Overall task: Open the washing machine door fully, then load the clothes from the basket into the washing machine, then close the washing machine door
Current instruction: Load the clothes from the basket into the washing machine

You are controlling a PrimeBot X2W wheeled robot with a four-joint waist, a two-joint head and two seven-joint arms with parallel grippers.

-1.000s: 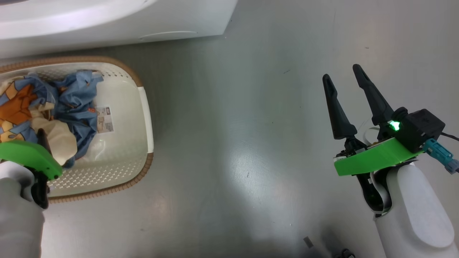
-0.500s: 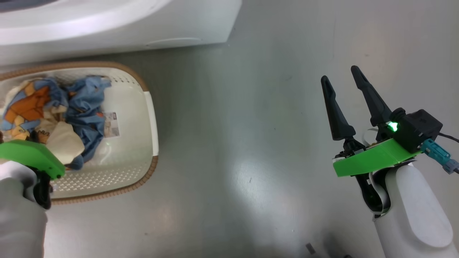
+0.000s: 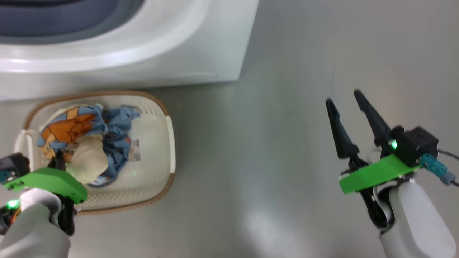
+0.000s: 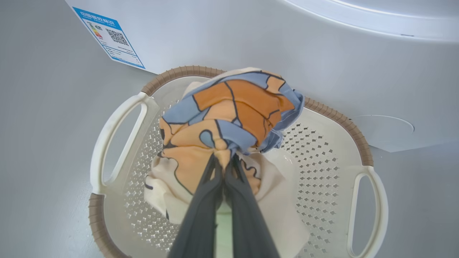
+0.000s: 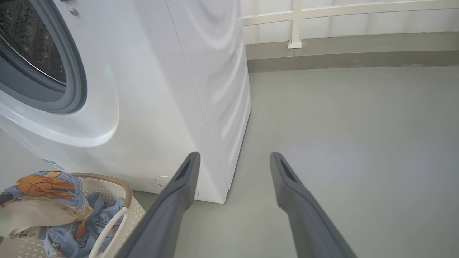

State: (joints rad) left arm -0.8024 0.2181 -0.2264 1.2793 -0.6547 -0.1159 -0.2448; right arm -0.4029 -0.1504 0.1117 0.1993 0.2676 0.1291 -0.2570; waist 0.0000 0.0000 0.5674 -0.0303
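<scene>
The clothes (image 4: 236,104) are clenched in the left tool (image 4: 225,159), the basket (image 4: 340,118) beneath it, loading judged unfinished; the right tool (image 5: 233,156) is released.

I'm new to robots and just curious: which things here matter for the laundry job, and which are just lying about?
Job: clothes, pinched in the left jaws; basket; washing machine.
Just about: blue-edged label; white railing; right jaws, open, holding nothing.
</scene>
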